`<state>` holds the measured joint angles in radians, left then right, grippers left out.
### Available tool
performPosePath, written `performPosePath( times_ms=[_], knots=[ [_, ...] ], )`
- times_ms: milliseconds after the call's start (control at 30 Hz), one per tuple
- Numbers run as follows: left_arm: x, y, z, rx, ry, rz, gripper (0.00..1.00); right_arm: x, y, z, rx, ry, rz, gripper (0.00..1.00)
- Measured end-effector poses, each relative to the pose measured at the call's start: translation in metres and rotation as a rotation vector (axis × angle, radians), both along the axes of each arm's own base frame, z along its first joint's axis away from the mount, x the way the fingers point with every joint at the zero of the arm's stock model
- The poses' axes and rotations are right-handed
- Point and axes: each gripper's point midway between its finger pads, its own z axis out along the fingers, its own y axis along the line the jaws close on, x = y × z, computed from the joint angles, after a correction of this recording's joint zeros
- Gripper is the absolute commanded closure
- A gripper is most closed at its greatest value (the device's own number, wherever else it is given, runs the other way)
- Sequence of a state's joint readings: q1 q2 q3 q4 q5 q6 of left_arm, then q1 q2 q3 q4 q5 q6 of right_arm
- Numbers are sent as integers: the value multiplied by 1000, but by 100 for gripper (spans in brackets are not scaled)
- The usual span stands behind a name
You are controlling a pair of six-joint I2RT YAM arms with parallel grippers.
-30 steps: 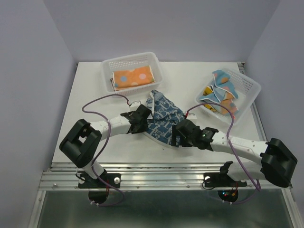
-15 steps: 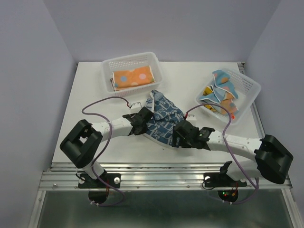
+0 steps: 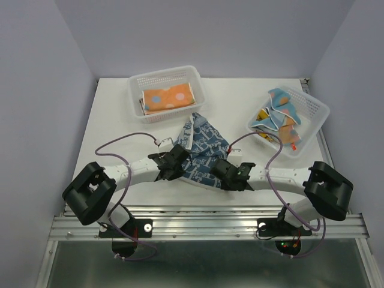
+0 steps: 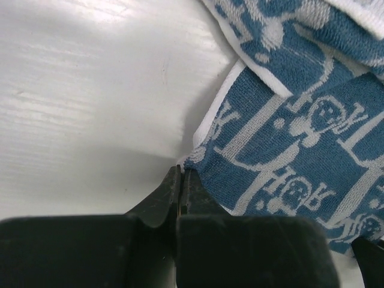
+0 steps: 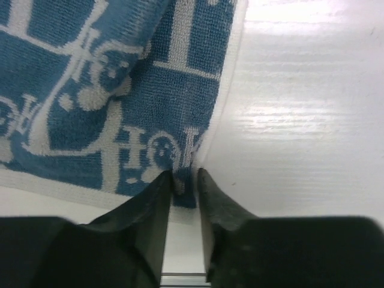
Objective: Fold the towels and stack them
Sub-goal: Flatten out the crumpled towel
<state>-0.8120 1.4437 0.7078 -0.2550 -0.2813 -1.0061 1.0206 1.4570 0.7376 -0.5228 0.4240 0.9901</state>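
Closed left pincer [image 4: 181, 177] pinches and right pincer [image 5: 185, 181] is closing on navy towel [image 3: 201, 149].

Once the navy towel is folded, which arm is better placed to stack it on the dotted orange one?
Left, likely: the basket holding the orange towel sits straight beyond the left fingers.
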Motion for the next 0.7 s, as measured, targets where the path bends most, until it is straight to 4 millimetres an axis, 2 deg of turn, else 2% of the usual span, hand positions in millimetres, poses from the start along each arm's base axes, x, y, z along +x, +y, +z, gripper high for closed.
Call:
performPosePath(
  times_ms=[100,200,267,333,400,467,500,533,567,600,700],
  knots=[
    [-7,1,1,-13,2,3,100,-1,2,1,0,-11,-34,99],
    [-11,0,8,-37,-6,-1,100,-3,0,3,-3,-13,-43,99],
    [-11,-4,19,-70,-29,-11,100,-6,-2,5,-9,-10,-38,99],
    [-13,-10,34,-105,-63,-32,100,-8,-4,17,1,-22,-15,99],
    [-15,-15,54,-146,-107,-61,100,-5,-2,43,49,-66,25,99],
    [-15,-21,84,-202,-170,-93,100,0,6,75,116,-125,64,99],
    [-12,-25,112,-251,-229,-109,100,4,12,95,160,-163,82,99],
    [-10,-28,135,-294,-277,-115,100,10,21,132,247,-235,103,99],
    [-8,-29,155,-324,-318,-121,100,12,24,152,289,-273,120,99],
    [-6,-30,188,-377,-385,-128,100,14,29,183,360,-329,139,99],
    [-8,-26,268,-502,-540,-147,100,13,35,248,501,-444,202,99]
  ],
)
